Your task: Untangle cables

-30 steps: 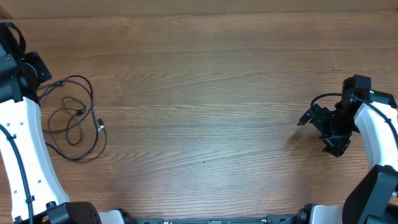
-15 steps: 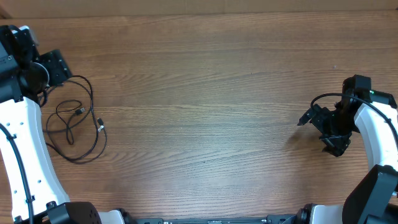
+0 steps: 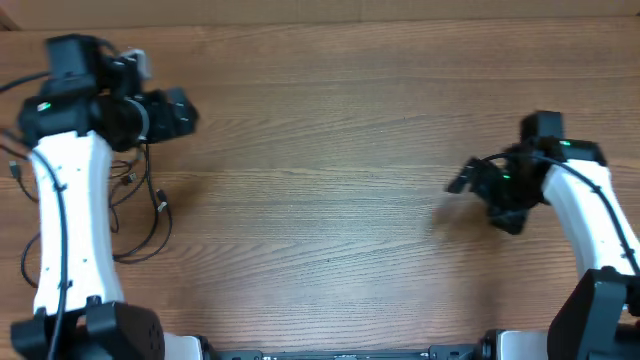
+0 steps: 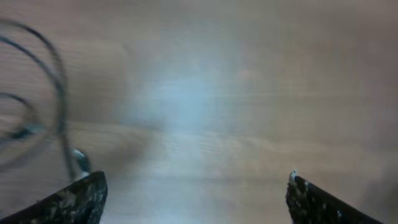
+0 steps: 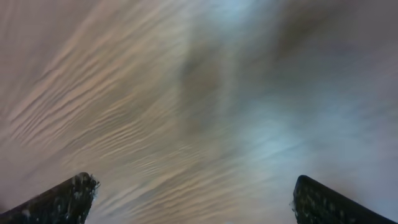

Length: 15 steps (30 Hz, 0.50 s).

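Note:
The cables point(image 3: 160, 203) lie in loose black loops at the left of the table, partly hidden under my left arm. One small plug shows beside the loops. My left gripper point(image 3: 185, 113) is up and to the right of them, open and holding nothing. In the blurred left wrist view the cables point(image 4: 60, 106) curve along the left edge, with a silver-tipped plug point(image 4: 79, 163) just off the left finger; the left gripper point(image 4: 196, 199) has only wood between its fingers. My right gripper point(image 3: 458, 183) hovers at the table's right side, and in its wrist view the right gripper point(image 5: 196, 199) stands wide open over bare wood.
The wooden table point(image 3: 320, 200) runs between the two arms. A thin cable end point(image 3: 14, 168) shows at the far left edge beside my left arm.
My left gripper opened and swung to the right, away from the cable loops. The right arm shifted a little left and up, still open.

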Available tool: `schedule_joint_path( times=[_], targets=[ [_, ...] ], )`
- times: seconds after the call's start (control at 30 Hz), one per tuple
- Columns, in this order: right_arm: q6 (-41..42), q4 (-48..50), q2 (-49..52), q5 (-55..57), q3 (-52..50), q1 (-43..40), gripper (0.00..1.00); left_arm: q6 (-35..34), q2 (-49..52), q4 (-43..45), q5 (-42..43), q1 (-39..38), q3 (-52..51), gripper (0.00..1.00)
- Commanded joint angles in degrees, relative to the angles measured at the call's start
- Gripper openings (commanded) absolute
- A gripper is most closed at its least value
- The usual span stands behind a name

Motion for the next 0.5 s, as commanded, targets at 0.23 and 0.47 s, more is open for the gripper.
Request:
schedule_joint_path(
  times=[0.23, 0.47],
  targets=[
    [-9.3, 10.8, 0.2, -4.7, -0.2, 15.1, 1.00, 1.3, 7.4, -11.3, -1.8, -10.8, 0.9, 1.00],
    [-9.3, 13.4, 0.2, -4.8, 3.0, 14.1, 1.00, 1.3, 8.5, -20.4, -1.9, -12.2, 0.9, 1.00]
  ],
)
